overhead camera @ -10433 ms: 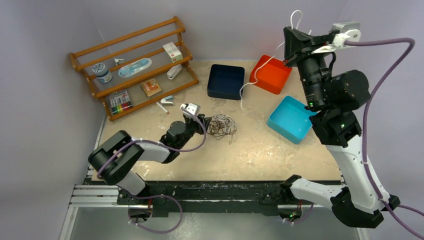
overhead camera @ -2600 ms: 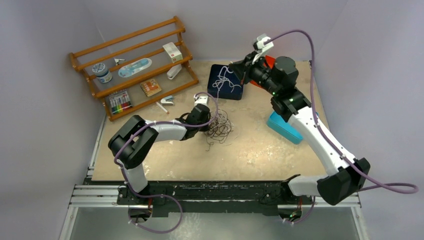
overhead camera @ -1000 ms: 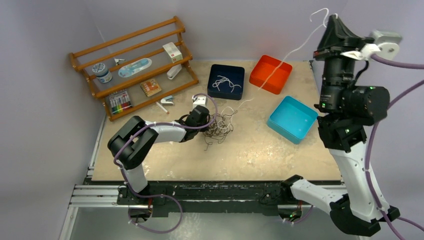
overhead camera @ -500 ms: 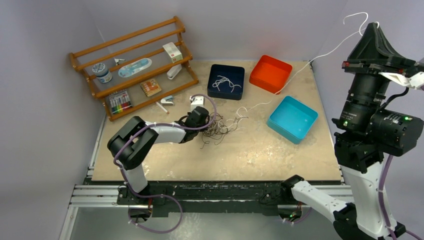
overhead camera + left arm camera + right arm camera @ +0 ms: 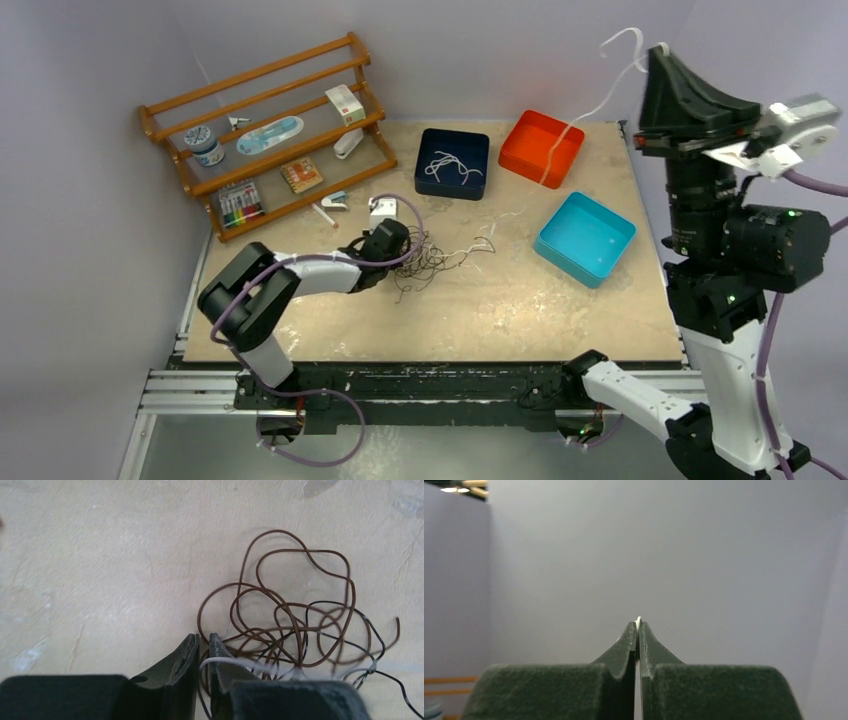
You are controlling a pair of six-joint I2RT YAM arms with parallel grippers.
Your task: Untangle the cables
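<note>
Though loosely spread, cables | thin brown-black loops | some white, possibly knotted

The cables form a loose knot of thin brown and black loops, flat on the surface; one white cable rises from it over the orange tray; a second white cable lies curled inside the dark blue tray.

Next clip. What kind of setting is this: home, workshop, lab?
Probably a robotics lab test cell: plain walls box in a worn tabletop, two robot arms are bolted to a metal rail at its edge, and a wooden rack and coloured bins look like staged props.
</note>
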